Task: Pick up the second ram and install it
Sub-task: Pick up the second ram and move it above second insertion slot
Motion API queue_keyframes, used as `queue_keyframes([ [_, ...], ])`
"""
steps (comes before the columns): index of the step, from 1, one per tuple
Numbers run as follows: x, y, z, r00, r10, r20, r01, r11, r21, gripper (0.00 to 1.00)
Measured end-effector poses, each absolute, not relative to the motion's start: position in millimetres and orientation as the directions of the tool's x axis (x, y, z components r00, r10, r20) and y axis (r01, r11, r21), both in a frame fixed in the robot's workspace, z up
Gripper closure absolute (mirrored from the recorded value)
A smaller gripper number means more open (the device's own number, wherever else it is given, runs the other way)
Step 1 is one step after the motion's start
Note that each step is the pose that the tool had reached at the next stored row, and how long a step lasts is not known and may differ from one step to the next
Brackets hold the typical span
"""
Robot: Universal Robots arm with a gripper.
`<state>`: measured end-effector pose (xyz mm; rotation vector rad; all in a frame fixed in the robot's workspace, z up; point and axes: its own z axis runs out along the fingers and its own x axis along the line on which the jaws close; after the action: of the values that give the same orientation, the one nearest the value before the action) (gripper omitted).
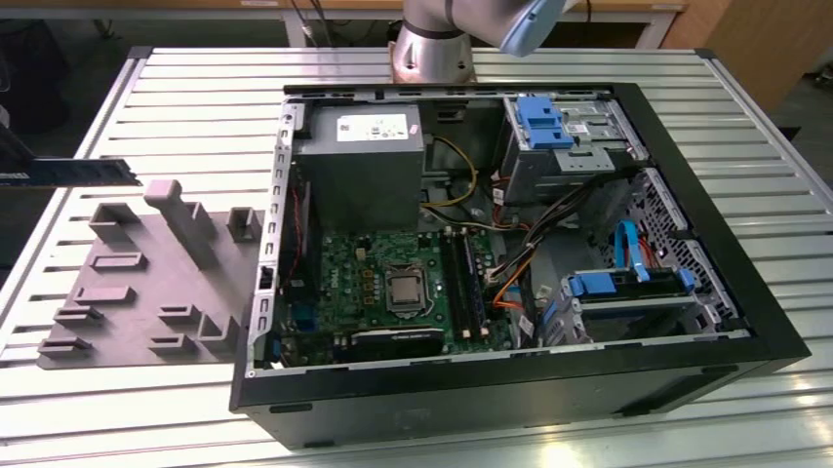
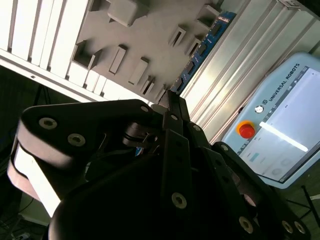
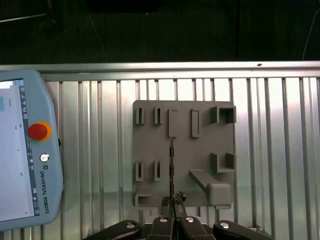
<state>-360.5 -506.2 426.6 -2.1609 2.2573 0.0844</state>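
Claw [image 3: 172, 198] clamped on second ram [image 1: 81, 173], held clear above holder tray [image 1: 137, 297]; case [image 1: 521, 395] well apart.

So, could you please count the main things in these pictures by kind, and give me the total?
open computer case: 1
grey holder tray: 1
ram stick, held in the gripper: 1
teach pendant: 1
Total: 4

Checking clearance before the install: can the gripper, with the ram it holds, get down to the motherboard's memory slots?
Probably yes. The gripper holds the second ram over the grey tray, the case is open, and the slots lie uncovered, though orange cables run close.
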Motion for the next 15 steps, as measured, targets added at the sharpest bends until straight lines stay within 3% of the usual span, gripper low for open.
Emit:
queue_keyframes([
  [15,-350.4,-506.3,426.5,-0.044,-0.998,-0.049,-0.999,0.043,0.028,0.89],
])
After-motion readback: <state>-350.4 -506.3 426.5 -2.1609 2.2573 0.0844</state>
